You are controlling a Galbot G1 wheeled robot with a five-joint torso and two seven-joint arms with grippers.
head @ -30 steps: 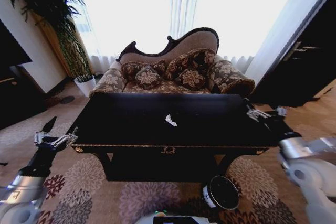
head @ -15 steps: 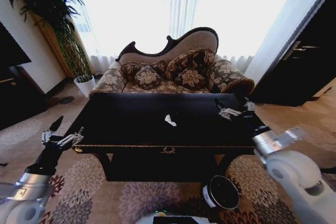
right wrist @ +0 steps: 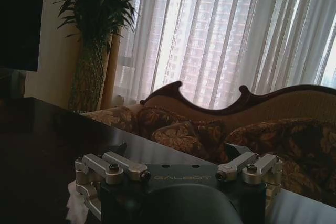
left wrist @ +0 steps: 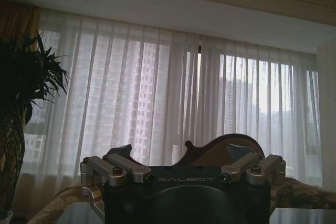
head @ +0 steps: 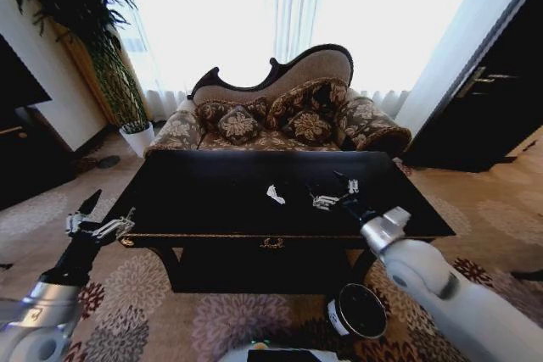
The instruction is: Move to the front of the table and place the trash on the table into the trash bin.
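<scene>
The glossy black table (head: 212, 209) with gold trim stands right in front of me. A small crumpled white piece of trash (head: 276, 194) lies near its middle. My right gripper (head: 333, 193) hovers open over the tabletop, a short way right of that white piece. In the right wrist view the open right gripper (right wrist: 178, 150) has the white tissue (right wrist: 77, 209) low beside one finger, apart from it. My left gripper (head: 103, 213) hangs open in the air off the table's left end, and the left gripper (left wrist: 181, 153) faces the curtains. The round dark trash bin (head: 358, 311) stands on the floor under the table's front right.
A patterned sofa (head: 280, 120) with cushions sits just behind the table. A tall potted plant (head: 102, 48) stands at the back left, a dark door (head: 492, 99) at the right and a dark unit (head: 21, 125) at the left. Floral carpet (head: 229, 320) lies in front.
My right arm has swung left from the table's right end to over the tabletop, close to the white trash. The left gripper has shifted slightly.
</scene>
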